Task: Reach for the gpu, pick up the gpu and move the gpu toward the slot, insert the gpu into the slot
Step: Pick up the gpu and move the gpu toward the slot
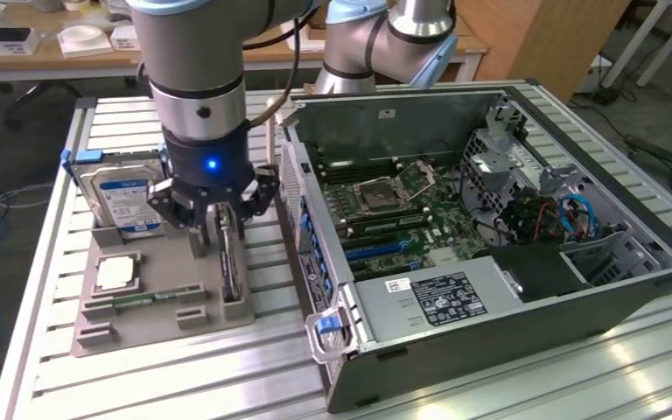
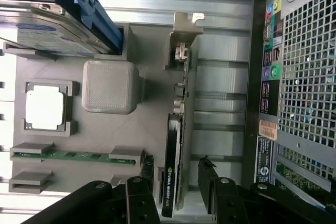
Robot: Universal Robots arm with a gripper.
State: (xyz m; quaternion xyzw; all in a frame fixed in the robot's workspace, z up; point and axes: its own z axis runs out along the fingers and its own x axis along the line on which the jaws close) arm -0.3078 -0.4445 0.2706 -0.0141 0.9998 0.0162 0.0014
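Exterior view: a slatted metal bench (image 1: 137,385) carries an open computer case (image 1: 430,350) lying on its side toward the exterior view's right. A grey parts tray (image 1: 137,331) sits beside the case, toward the bench's left edge in that view. The arm (image 1: 196,79) stands vertical over the tray. Tray contents are as follows. A hard drive (image 1: 126,197) is propped at the corner away from the case. The gpu (image 1: 232,267) stands on its long edge in a holder along the tray edge nearest the case. A processor (image 1: 116,273) lies flat in a pocket mid-tray, and a memory stick (image 1: 137,302) lies just beside it. The gripper (image 1: 221,229) is over the gpu, reaching down on either side of its upper edge. Wrist view: the gpu (image 2: 173,129) runs lengthwise between the jaws, silver bracket at the far end, black cooler end at the gripper (image 2: 177,162). The jaws are part open, released, with nothing grasped. One of the fingers (image 2: 209,179) stands clear of the card with a gap showing. The other is just beside the opposite flank; contact cannot be told. Judgement: the reach step is close to done, and pick-up has not begun, since the card sits seated in its holder. The slot (image 1: 371,250), taken to be one of the blue connectors on the motherboard, is unoccupied. The grasp calls for both fingers square on the cooler faces, centred so the card does not tip, then a straight lift out of the holder.
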